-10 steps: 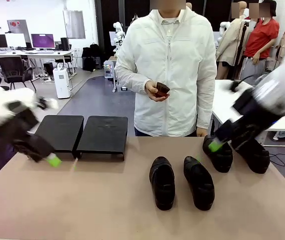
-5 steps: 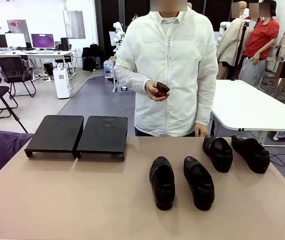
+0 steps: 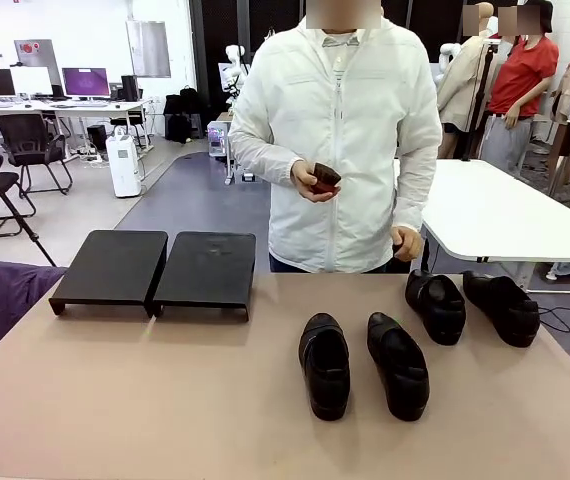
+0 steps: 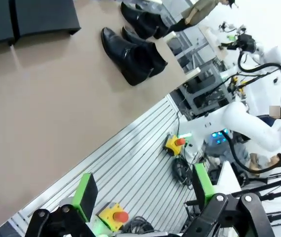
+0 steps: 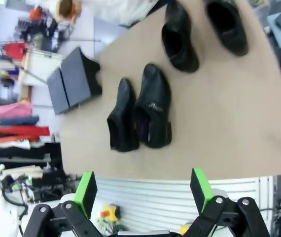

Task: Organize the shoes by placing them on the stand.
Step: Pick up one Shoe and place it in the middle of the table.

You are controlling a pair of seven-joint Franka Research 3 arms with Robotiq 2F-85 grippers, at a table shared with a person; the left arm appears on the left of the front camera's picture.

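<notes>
Four black shoes lie on the tan table's right half. Two sit side by side in the middle (image 3: 324,364) (image 3: 397,364). The other two rest at the far right (image 3: 436,306) (image 3: 502,307). The black two-panel stand (image 3: 155,268) sits at the far left with nothing on it. My left gripper (image 4: 144,190) hangs open, high over the table's near edge, with shoes (image 4: 128,49) and the stand (image 4: 32,17) far off. My right gripper (image 5: 143,190) is also open and holds nothing, high over the table's near edge, away from the shoes and the stand (image 5: 74,79).
A person in a white jacket stands at the far edge, holding a small dark-red object (image 3: 322,180) in one hand. The other hand (image 3: 405,243) hovers near the far-right shoes. A slotted metal base with yellow stop buttons (image 4: 175,144) lies below the table's near edge.
Both arms, which reached over the table a second ago, have pulled back out of the front view. The shoes and stand have not moved. The person's lower hand has risen slightly.
</notes>
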